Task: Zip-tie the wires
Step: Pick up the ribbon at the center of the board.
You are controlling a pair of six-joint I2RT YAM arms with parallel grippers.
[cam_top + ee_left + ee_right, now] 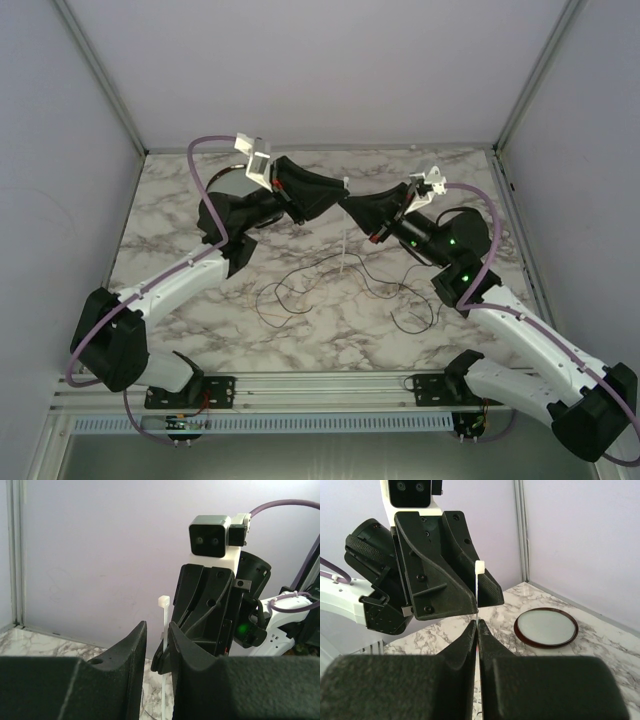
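The white zip tie (pixel 343 245) hangs upright above the middle of the table, its head (pixel 480 566) uppermost. My right gripper (pixel 478 625) is shut on its strap just below the head. Facing it, my left gripper (pixel 157 630) has its jaws a little apart, with the strap (pixel 165 630) showing in the gap close to the right-hand finger, not pinched. The two grippers meet tip to tip (pixel 342 202). The wires (pixel 320 282) lie in thin dark loose loops on the marble under the tie's lower end.
A round dark-rimmed dish (pixel 546 627) sits on the table toward the back left, partly hidden by my left arm in the top view. Lilac robot cables (pixel 200 165) arch over both arms. Grey walls close the table in at the back and on both sides.
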